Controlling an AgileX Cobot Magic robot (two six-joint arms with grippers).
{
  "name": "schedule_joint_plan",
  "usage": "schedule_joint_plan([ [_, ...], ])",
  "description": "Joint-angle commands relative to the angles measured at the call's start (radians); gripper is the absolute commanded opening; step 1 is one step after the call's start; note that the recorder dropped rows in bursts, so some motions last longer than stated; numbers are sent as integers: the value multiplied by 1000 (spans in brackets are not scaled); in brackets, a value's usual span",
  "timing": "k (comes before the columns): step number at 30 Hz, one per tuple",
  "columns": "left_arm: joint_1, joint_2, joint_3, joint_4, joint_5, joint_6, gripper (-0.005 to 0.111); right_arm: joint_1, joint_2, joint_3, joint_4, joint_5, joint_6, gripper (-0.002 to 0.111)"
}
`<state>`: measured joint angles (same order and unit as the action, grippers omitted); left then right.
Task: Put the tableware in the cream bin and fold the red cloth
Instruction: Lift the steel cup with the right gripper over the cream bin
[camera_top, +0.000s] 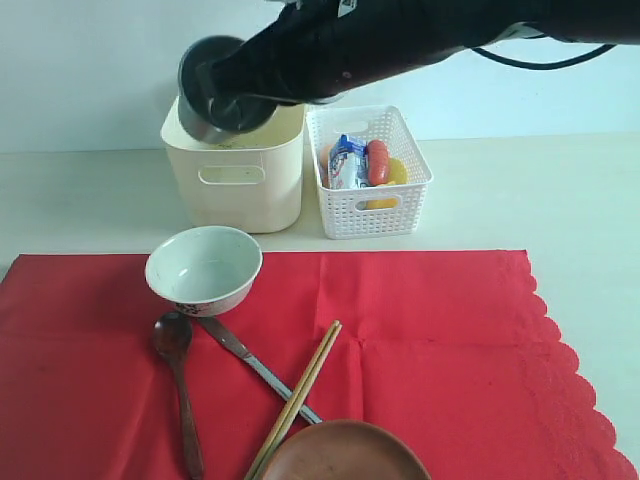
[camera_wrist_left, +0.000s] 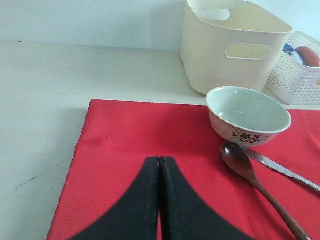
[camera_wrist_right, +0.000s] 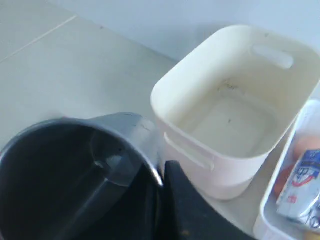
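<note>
My right gripper (camera_wrist_right: 163, 172) is shut on the rim of the steel cup (camera_top: 215, 90), holding it tilted in the air over the left rear of the cream bin (camera_top: 240, 170). The bin (camera_wrist_right: 235, 115) looks empty inside. On the red cloth (camera_top: 420, 340) lie the white bowl (camera_top: 204, 268), dark wooden spoon (camera_top: 178, 375), metal knife (camera_top: 255, 365), chopsticks (camera_top: 298, 395) and brown plate (camera_top: 345, 452). My left gripper (camera_wrist_left: 160, 160) is shut and empty above the cloth (camera_wrist_left: 135, 135), apart from the bowl (camera_wrist_left: 248, 116) and spoon (camera_wrist_left: 250, 170).
A white lattice basket (camera_top: 368, 172) with a milk carton, a sausage and something yellow stands right of the bin. The cloth's scalloped edge (camera_top: 565, 360) runs along its right side. Pale tabletop (camera_top: 80, 200) surrounds the cloth.
</note>
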<state>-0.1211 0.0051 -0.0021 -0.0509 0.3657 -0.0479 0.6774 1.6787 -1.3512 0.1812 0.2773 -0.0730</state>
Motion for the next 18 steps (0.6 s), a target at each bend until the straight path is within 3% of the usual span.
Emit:
schedule_joint_plan([
  [1, 3, -5, 2, -2, -9, -6, 0, -55, 32, -14, -4, -179, -3, 0],
  [18, 3, -5, 2, -2, -9, -6, 0, -141, 465, -542, 2, -10, -120, 0],
])
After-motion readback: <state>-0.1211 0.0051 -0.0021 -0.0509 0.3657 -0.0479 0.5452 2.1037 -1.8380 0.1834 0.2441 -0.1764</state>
